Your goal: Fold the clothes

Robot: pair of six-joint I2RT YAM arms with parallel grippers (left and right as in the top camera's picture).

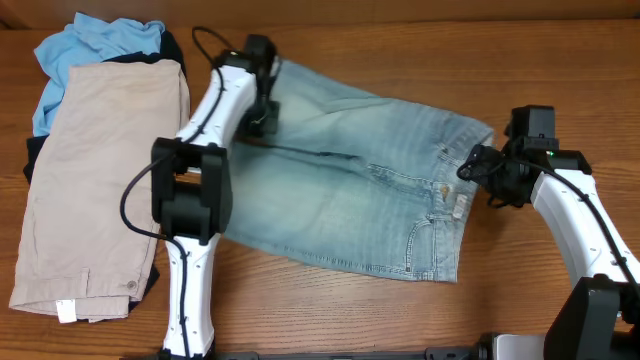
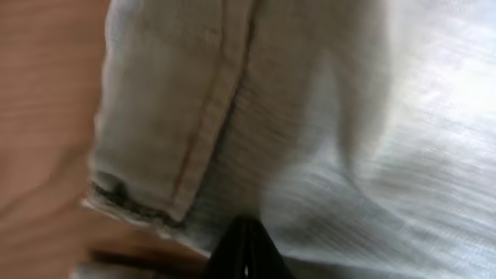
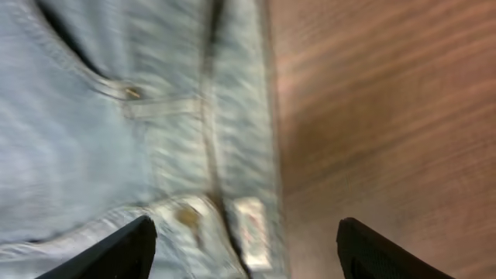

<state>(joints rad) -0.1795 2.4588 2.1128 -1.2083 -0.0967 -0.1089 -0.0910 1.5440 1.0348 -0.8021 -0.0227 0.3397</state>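
Seeing my left gripper (image 2: 244, 248) closed at the hem of the denim shorts (image 1: 370, 200), I fear a thin pinch slipping. My right gripper (image 3: 246, 231) gapes open, so the waist may drag.

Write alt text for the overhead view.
Light-wash denim shorts lie spread on a wooden table, the left gripper at their leg end, the right gripper by the waistband. Beige shorts lie at the left atop a sky-blue top and a black garment.
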